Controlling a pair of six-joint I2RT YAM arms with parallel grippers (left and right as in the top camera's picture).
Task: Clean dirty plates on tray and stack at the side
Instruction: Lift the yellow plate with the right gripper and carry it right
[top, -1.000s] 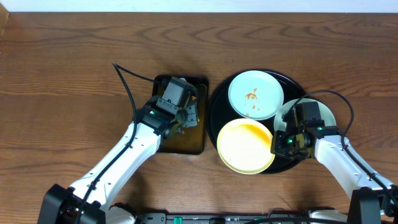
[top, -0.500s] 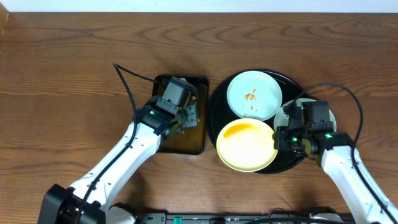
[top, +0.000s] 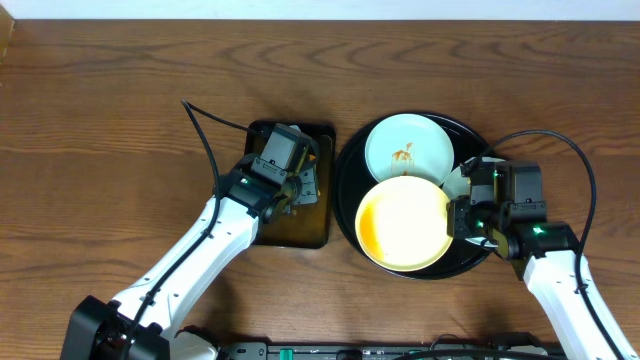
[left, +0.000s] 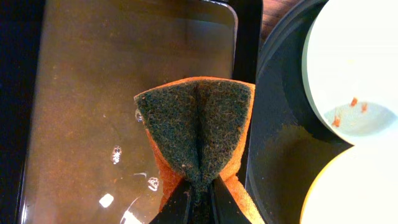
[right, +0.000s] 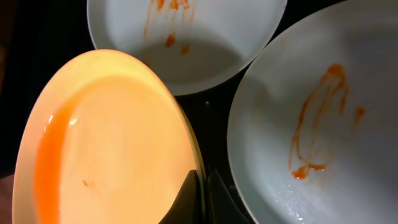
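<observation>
l arm (top: 215, 240) reaching fwd, l gripper (left: 199, 194) pinching sponge (left: 196, 130); r arm (top: 560, 280) elbow-bent, r gripper (right: 202, 186) clamped on yellow plate (right: 106, 143) rim.

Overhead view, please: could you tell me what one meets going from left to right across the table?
The small rectangular tray → cream-yellow plate → right gripper, its fingers shut on that plate's rim.
</observation>
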